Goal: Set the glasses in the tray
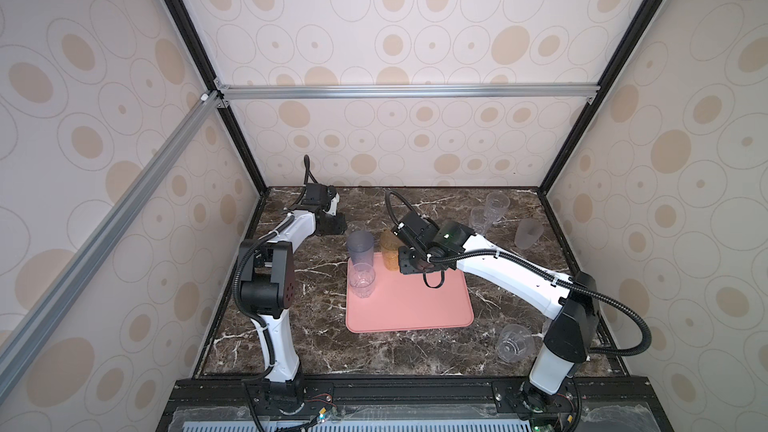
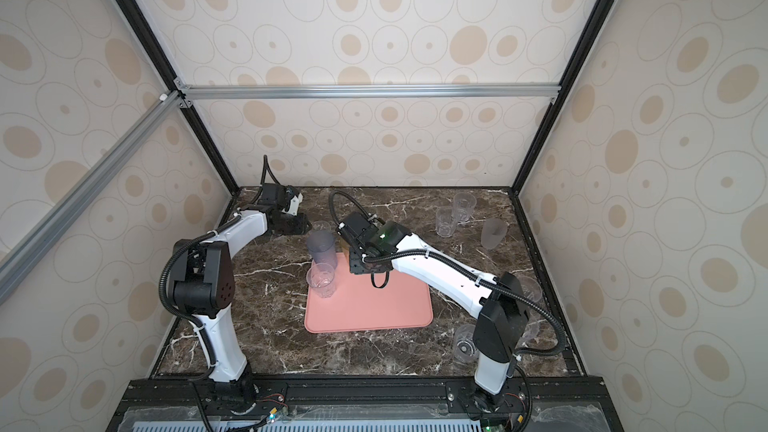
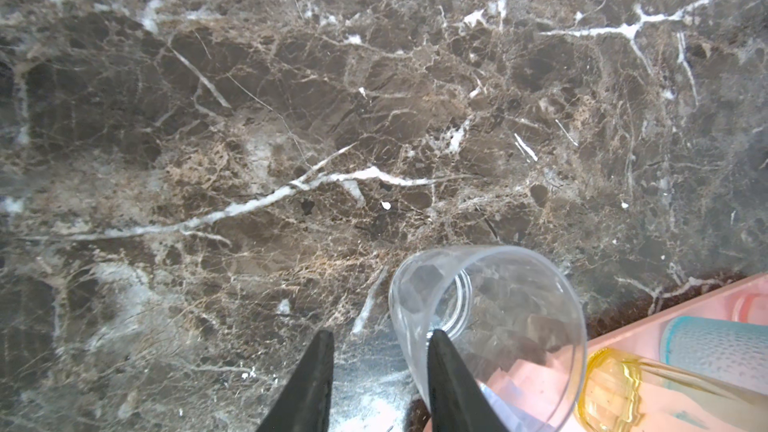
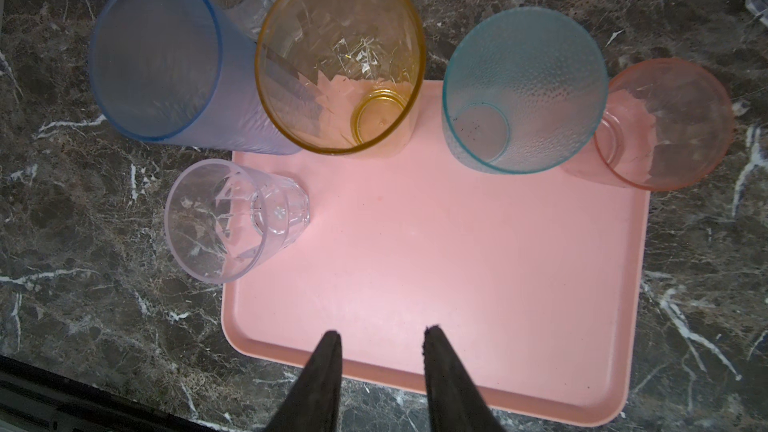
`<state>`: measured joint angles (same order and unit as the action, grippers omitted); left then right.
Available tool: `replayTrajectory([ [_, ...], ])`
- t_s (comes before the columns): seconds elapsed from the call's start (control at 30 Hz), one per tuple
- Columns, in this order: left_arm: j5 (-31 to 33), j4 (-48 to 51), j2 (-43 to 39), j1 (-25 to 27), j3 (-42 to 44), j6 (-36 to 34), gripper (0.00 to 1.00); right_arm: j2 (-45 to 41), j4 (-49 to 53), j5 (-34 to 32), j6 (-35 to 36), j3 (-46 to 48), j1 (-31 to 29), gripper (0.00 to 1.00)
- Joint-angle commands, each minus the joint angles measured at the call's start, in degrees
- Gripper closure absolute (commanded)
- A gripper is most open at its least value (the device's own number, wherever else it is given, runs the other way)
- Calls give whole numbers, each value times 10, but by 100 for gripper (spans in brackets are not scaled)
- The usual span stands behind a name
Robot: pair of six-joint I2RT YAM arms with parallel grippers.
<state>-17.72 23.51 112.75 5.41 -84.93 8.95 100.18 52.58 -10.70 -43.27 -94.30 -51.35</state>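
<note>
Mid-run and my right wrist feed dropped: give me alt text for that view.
The right gripper hangs open and empty over a flat salmon-pink rectangular tray on dark marble. Five translucent tumblers stand on it: a tall grey-blue one, an amber-yellow one, a teal one, a shorter pink one and a small clear faceted one.

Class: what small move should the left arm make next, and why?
Probably close the left gripper on the clear glass: the jaws straddle its rim, one inside, one outside, not yet pinching, and the glass sits on the marble outside the tray.
</note>
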Motion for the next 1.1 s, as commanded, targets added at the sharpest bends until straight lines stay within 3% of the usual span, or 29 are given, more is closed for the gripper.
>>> replayTrajectory([
  [0.0, 10, 18, 18, 10, -32, -8, 66, 0, 3, -2, -10, 6, 1, 64],
  [0.33, 10, 15, 42, 31, -50, 4, 82, 0, 0, -1, -11, 11, 1, 64],
  [0.53, 63, 49, 36, 31, -67, -13, 96, -10, 0, -9, -9, 20, 1, 64],
  [0.67, 91, 67, 19, 24, -74, -22, 100, -10, -1, -8, -9, 22, 2, 64],
  [1.07, 149, 129, -80, -23, -25, -58, 99, -24, -9, -8, -9, 35, 2, 63],
])
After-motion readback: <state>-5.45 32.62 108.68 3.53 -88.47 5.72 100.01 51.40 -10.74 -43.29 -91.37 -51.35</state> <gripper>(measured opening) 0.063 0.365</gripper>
